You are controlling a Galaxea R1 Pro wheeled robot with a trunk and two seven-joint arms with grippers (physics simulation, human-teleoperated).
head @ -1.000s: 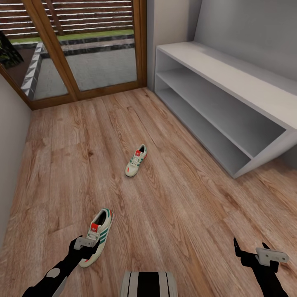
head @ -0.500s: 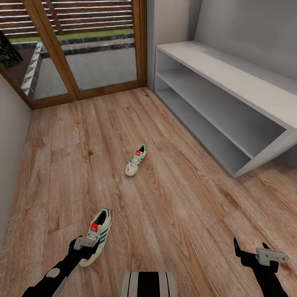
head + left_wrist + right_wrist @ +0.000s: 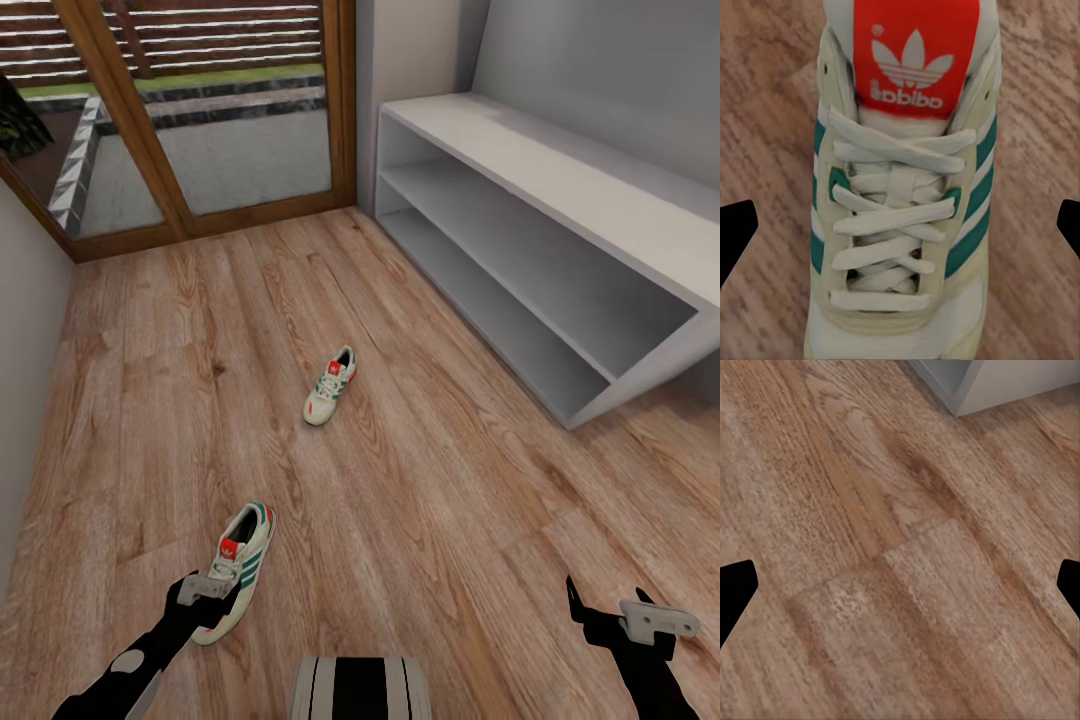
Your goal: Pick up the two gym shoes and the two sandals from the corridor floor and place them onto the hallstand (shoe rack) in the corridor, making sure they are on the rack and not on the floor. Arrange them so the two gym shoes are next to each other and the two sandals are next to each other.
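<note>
- Your hallstand (image 3: 560, 230) stands along the wall, both shelf levels and flat top bare.
- The corridor floor (image 3: 420, 500) runs in front of the hallstand, and both gym shoes lie on it.
- One gym shoe (image 3: 331, 387) lies well apart from the hallstand, out in front of it.
- The nearer gym shoe (image 3: 236, 570) lies farther still from the hallstand, under your left gripper (image 3: 207, 590), fingers spread to either side of it.
- Your right gripper (image 3: 640, 615) hangs over bare floor near the hallstand's end, fingers apart.
</note>
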